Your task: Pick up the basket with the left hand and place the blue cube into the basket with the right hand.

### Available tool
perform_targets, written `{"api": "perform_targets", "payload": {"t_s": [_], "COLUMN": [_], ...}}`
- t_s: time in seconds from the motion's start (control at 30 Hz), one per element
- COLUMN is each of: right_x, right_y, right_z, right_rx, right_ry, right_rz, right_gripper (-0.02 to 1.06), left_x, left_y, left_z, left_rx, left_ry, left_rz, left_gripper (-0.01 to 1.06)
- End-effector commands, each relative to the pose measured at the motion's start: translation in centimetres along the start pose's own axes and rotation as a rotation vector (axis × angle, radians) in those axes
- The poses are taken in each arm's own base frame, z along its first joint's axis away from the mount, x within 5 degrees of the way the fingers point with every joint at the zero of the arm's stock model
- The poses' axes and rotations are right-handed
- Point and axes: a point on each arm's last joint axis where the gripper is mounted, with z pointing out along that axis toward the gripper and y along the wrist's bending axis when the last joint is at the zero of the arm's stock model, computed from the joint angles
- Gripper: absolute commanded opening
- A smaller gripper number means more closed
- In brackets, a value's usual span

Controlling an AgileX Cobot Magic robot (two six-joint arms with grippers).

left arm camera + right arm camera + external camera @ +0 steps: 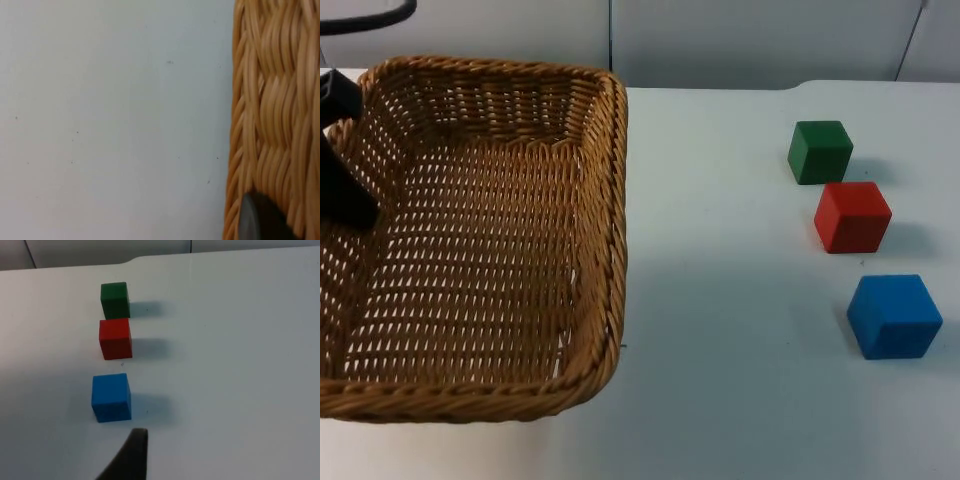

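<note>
The big basket is on the left. The left gripper is at its left wall, one finger against the weave; I cannot tell if it has closed. The blue cube lies well off to the right, nearest of three. It sits just ahead of the right gripper's finger; open or closed, I cannot tell.

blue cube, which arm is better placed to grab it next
Right. The right gripper hangs close to the blue wooden cube, while the left gripper is at the woven wicker basket on the far side.
</note>
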Motion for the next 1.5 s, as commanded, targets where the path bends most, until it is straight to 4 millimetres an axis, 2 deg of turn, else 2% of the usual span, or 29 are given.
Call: {"api": "perform_targets", "payload": {"t_s": [0.0,0.23,0.4,0.43,0.53,0.6,0.7,0.73,0.83,0.87,0.9,1.0,1.03,1.17,1.27,1.37,1.47], "right_x": [0.1,-0.5,-4.8,-4.8,-7.7,-8.4,-10.3,-10.3,-10.7,-10.7,-10.6,-10.1,-10.1,-9.5,-9.2,-8.2,-7.3], "right_y": [0.1,0.5,1.5,1.5,2.3,2.5,2.8,2.8,3.1,3.1,3.2,3.4,3.4,4.3,5.2,6.9,7.5], "right_z": [0.1,-0.1,0.9,0.9,2.7,3.4,7.2,7.2,11.0,11.0,13.0,16.2,16.2,19.2,20.0,22.0,23.2], "right_rx": [-0.006,-0.047,-0.136,-0.136,-0.194,-0.204,-0.208,-0.208,-0.196,-0.196,-0.187,-0.178,-0.178,-0.189,-0.200,-0.125,-0.032], "right_ry": [-0.003,0.025,0.055,0.055,0.088,0.108,0.215,0.215,0.310,0.310,0.361,0.442,0.442,0.496,0.507,0.532,0.553], "right_rz": [0.004,0.026,-0.004,-0.004,-0.008,-0.003,-0.013,-0.013,0.018,0.018,0.034,0.068,0.068,0.068,0.058,0.026,0.021], "right_gripper": [1.04,1.02,1.00,1.00,1.00,1.00,1.00,1.00,1.00,1.00,1.00,1.00,1.00,1.00,1.00,1.00,1.00], "left_x": [0.1,0.1,0.1,0.1,0.1,0.1,0.1,0.1,0.1,0.1,0.1,0.1,0.1,0.0,0.0,0.0,0.0], "left_y": [-0.5,-1.0,-1.0,-1.0,-1.0,-1.0,-1.0,-1.0,-1.0,-1.0,-1.0,-1.0,-1.0,-0.9,-0.9,-0.9,-0.9], "left_z": [-0.3,-0.4,-0.4,-0.4,-0.4,-0.4,-0.4,-0.4,-0.4,-0.4,-0.4,-0.4,-0.4,-0.4,-0.4,-0.4,-0.4], "left_rx": [0.045,0.087,0.089,0.089,0.089,0.089,0.089,0.089,0.089,0.089,0.089,0.089,0.089,0.083,0.082,0.083,0.083], "left_ry": [-0.008,-0.008,-0.008,-0.008,-0.009,-0.009,-0.009,-0.009,-0.009,-0.009,-0.009,-0.009,-0.009,-0.015,-0.017,-0.018,-0.018], "left_rz": [-0.014,-0.002,0.002,0.002,0.007,0.009,0.009,0.009,0.009,0.009,0.009,0.009,0.009,0.009,0.009,0.007,0.007], "left_gripper": [0.00,0.00,0.00,0.00,0.00,0.00,0.00,0.00,0.00,0.00,0.00,0.00,0.00,0.00,0.00,0.00,0.00]}}
